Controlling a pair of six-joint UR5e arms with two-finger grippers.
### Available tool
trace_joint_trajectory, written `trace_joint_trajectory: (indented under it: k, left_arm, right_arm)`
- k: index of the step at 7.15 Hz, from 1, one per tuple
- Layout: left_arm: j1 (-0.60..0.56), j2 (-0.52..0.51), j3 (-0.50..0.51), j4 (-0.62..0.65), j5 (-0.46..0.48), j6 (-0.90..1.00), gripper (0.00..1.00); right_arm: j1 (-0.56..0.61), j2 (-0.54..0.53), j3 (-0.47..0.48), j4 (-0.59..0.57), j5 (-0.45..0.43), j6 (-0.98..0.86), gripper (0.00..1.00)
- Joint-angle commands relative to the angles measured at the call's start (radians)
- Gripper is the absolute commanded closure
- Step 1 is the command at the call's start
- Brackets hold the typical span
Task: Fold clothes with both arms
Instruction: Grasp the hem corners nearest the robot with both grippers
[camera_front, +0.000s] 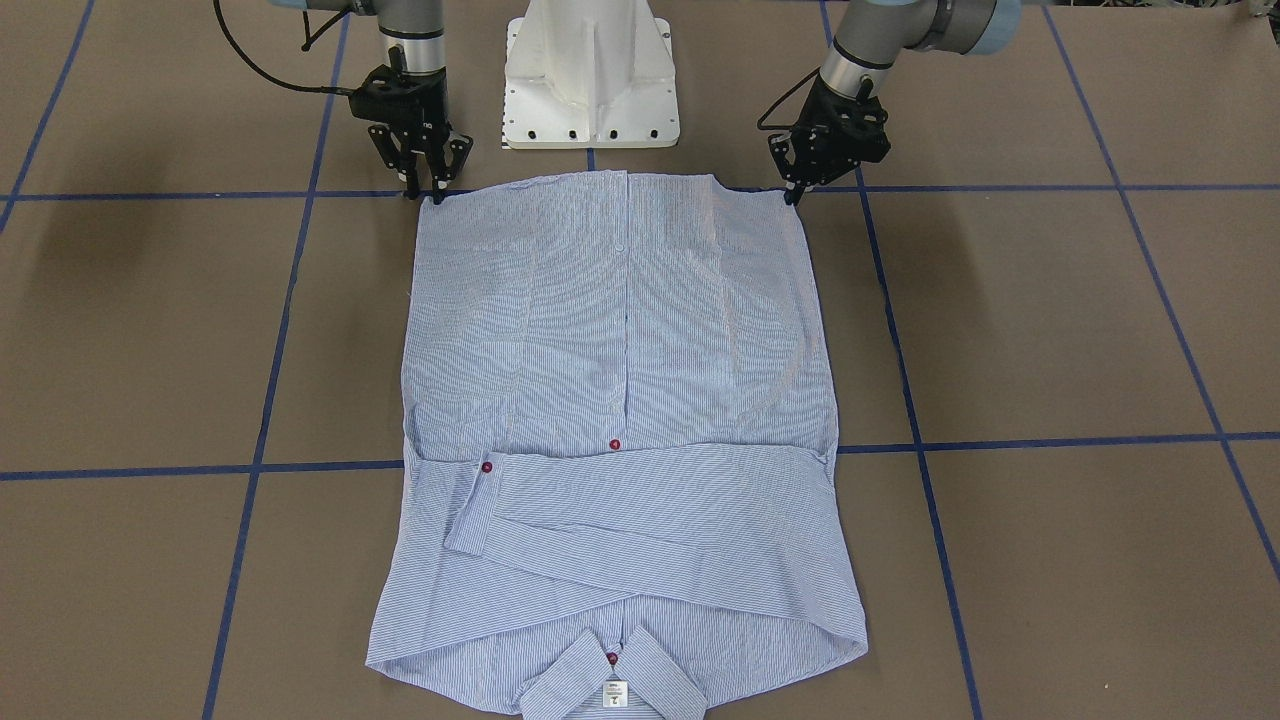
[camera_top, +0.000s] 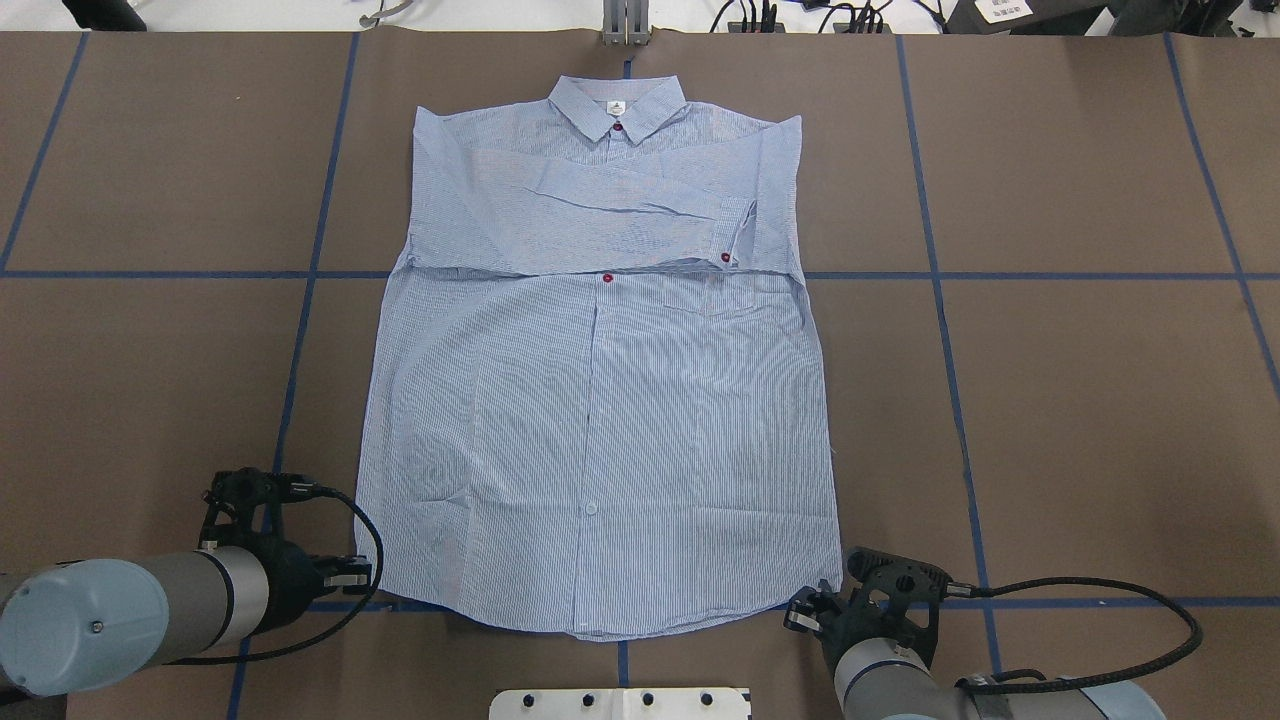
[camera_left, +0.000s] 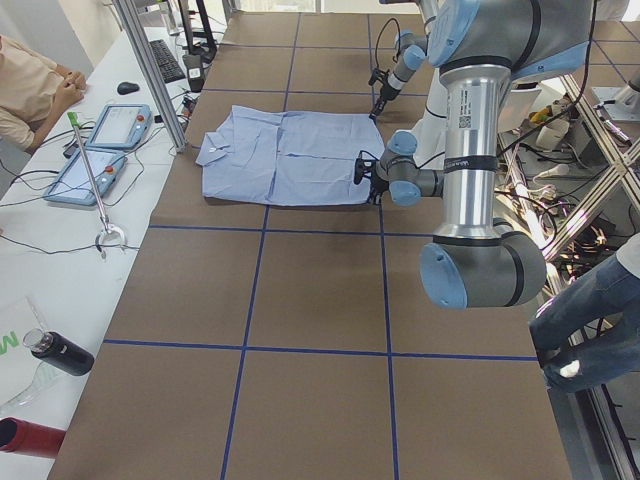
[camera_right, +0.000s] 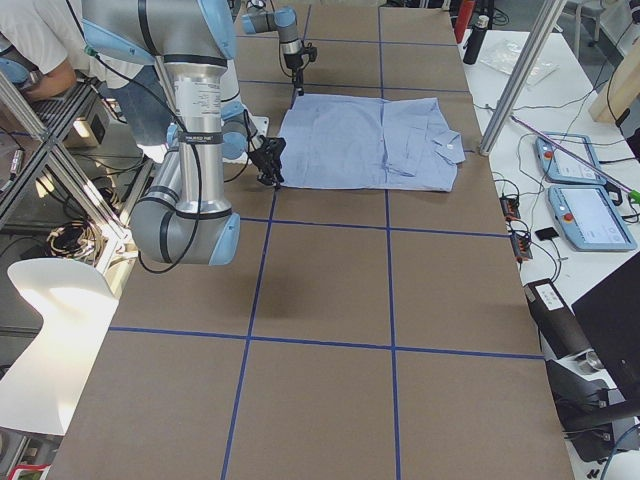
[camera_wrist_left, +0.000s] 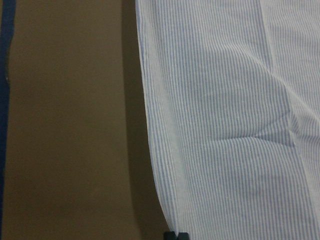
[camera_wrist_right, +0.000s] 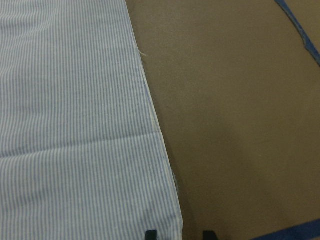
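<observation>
Shirt (camera_front: 620, 330) laid flat, front up, on the tabletop (camera_front: 1050, 320), with sleeves (camera_front: 660, 500) folded across the chest and collar (camera_front: 575, 672) turned away from the robot. At the hem (camera_front: 570, 180), the left gripper (camera_front: 792, 195) is closed narrowly on one corner; the right gripper (camera_front: 427, 190) is partly open and closing astride the other.

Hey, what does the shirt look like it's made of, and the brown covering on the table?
Shirt: probably thin woven cotton or a blend, matte; fine stripes, soft creases, lies limp and flat. Table covering: likely brown paper or card, matte; no glare, blue tape lines stuck across it.
</observation>
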Motion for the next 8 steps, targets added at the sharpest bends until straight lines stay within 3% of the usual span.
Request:
trace_joint_trajectory:
  k: [1,2,8]
  left_arm:
    - [0.000,0.000,0.000,0.000,0.001,0.000,1.00]
    - [0.000,0.000,0.000,0.000,0.001,0.000,1.00]
    - [0.000,-0.001,-0.008,0.000,0.001,0.000,1.00]
  right_arm:
    - [0.000,0.009,-0.006,0.000,-0.015,-0.002,0.91]
    - [0.001,0.009,-0.006,0.002,-0.018,-0.002,1.00]
    - [0.026,0.014,0.050,0.000,-0.009,-0.002,1.00]
